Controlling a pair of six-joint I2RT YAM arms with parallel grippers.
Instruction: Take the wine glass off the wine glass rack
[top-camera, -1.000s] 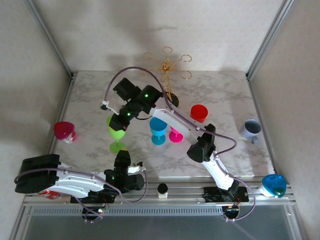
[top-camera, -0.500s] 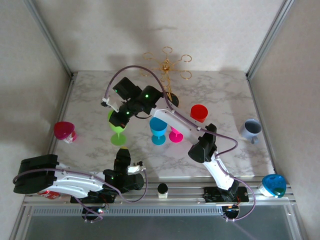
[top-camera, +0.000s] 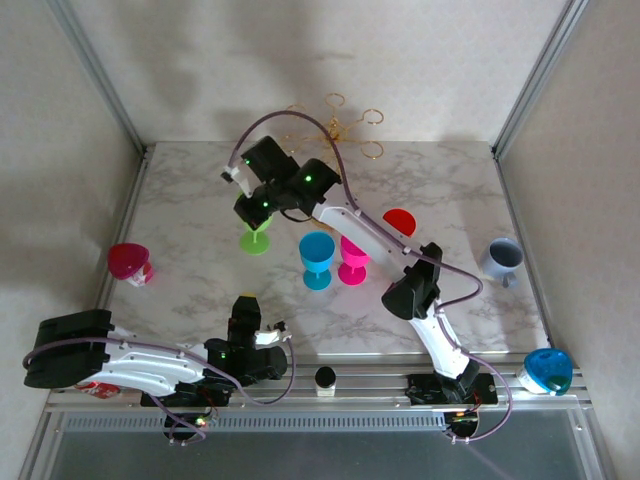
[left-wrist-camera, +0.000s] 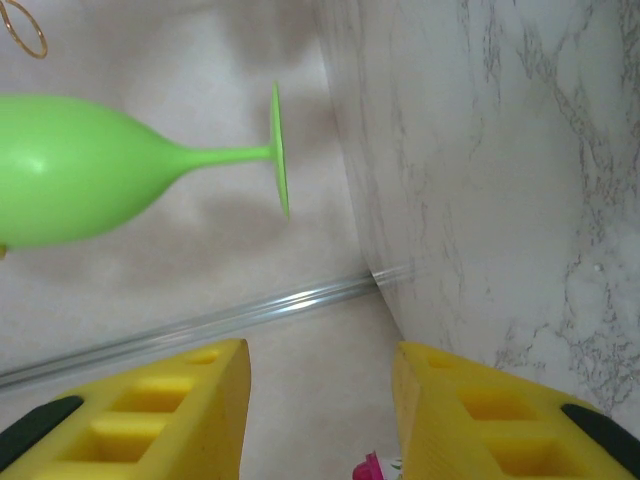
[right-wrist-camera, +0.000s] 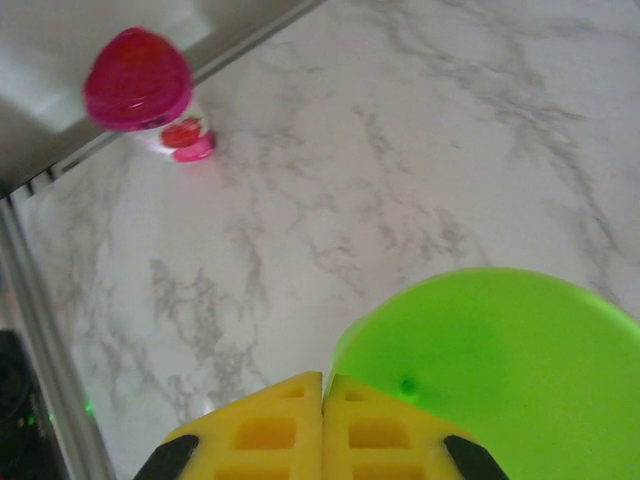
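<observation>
- Top external view: green wine glass (top-camera: 256, 237) is off the gold wire rack (top-camera: 336, 124), upright over the counter (top-camera: 180, 200), near the rack's left.
- Right fingers (right-wrist-camera: 270, 430): closed, apparently pinching the bowl's rim.
- Left fingers (left-wrist-camera: 180, 400): apart, empty.
- Handling: probably light, stiff, smooth plastic, so slippery. The stem looks a surer hold than the thin rim.

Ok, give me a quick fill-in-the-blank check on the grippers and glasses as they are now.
The right gripper is shut on the green glass, pinching its ___.
The left gripper is ___, with nothing between its fingers.
The blue glass stands ___ on the table.
Missing words: rim; open; upright.
</observation>
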